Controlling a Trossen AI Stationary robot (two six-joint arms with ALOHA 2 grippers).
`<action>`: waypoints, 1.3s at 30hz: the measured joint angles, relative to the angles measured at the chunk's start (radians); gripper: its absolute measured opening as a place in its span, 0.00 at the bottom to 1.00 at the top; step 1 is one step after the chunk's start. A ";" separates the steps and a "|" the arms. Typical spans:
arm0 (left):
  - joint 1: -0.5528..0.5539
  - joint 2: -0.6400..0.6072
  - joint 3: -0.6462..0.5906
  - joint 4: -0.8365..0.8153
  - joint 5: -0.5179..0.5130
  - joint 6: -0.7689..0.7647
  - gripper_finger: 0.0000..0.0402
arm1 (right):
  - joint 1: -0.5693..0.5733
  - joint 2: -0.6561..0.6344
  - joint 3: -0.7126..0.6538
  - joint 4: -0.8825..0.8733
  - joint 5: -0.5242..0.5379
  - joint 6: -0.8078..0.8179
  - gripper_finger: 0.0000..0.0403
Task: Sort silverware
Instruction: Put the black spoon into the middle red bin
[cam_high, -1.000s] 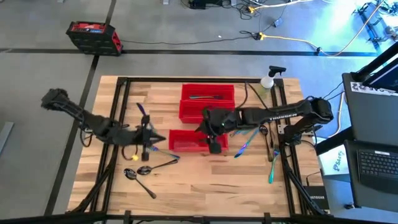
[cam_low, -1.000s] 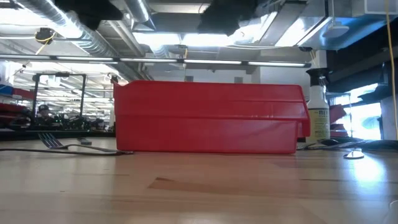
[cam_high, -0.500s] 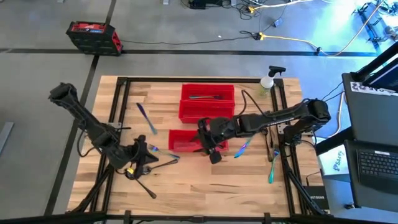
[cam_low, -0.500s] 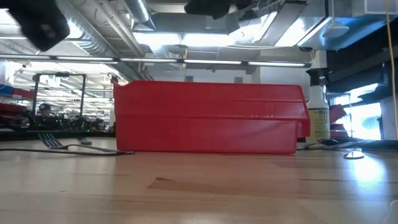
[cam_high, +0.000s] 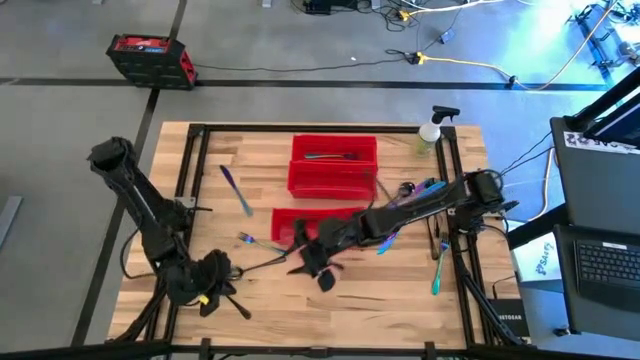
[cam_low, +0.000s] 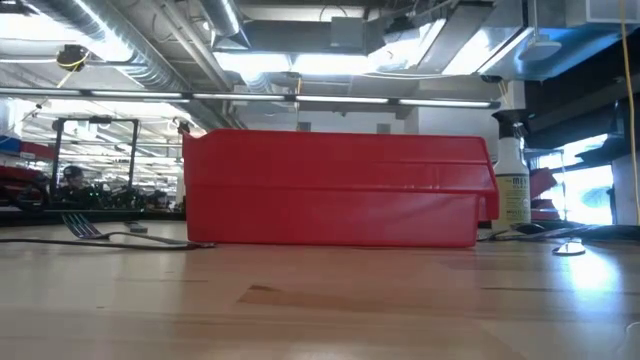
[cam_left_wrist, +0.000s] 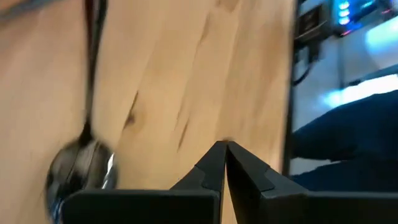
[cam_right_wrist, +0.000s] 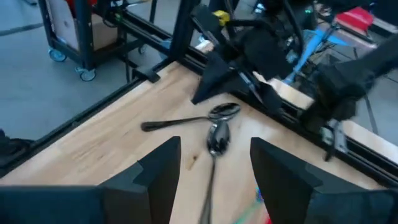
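The right tool (cam_high: 318, 270) hangs spread and empty over the front middle of the surface (cam_high: 380, 290), just in front of the nearest red bin (cam_high: 290, 225). Ahead of it toward the front-left corner lie two dark spoons (cam_right_wrist: 214, 127), bowls close together, handles running off at different angles: one stretches back toward the tool, so the spread fingers already straddle its long axis. The left tool (cam_high: 212, 282) is pressed together, holding nothing, right beside those spoons and nearer to them, which crowds the approach. The surface's left frame rail runs close behind. A fork (cam_high: 250, 240) lies near the bin; more blue pieces (cam_high: 390, 238) rest well apart on the right.
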 joint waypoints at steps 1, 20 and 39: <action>-0.014 0.012 0.000 -0.019 -0.003 -0.030 0.00 | 0.006 0.030 0.038 0.000 0.001 0.001 0.44; -0.224 0.111 0.000 -0.177 0.039 -0.215 0.00 | 0.024 0.560 0.663 -0.188 0.095 0.119 0.44; -0.229 0.111 0.000 -0.195 -0.062 -0.179 0.00 | 0.005 0.712 0.724 -0.301 0.221 0.152 0.44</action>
